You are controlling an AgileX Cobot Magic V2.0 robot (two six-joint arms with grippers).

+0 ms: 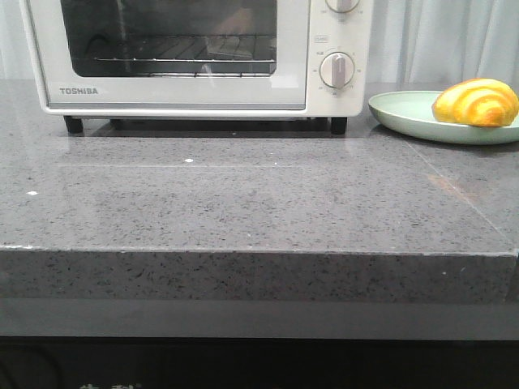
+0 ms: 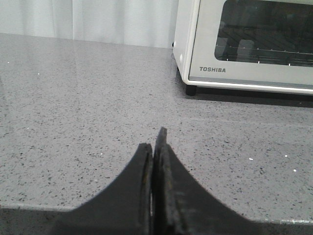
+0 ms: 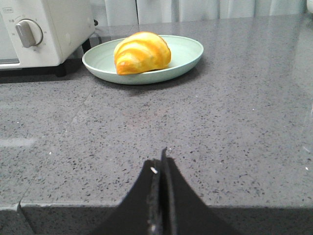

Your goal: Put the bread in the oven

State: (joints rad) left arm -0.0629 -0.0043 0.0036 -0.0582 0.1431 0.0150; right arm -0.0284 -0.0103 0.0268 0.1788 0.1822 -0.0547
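Note:
The bread (image 1: 476, 103) is a golden croissant-shaped roll with orange-brown stripes. It lies on a pale green plate (image 1: 401, 111) at the back right of the counter, and shows in the right wrist view (image 3: 142, 52) too. The white Toshiba oven (image 1: 178, 96) stands at the back left with its glass door closed; it also shows in the left wrist view (image 2: 254, 78). My left gripper (image 2: 154, 142) is shut and empty, low over the counter's near edge. My right gripper (image 3: 160, 159) is shut and empty, near the front edge, well short of the plate. Neither arm shows in the front view.
The grey speckled stone counter (image 1: 243, 203) has a straight front edge. The oven's round knobs (image 1: 336, 70) sit on its right side, next to the plate (image 3: 186, 54). White curtains hang behind.

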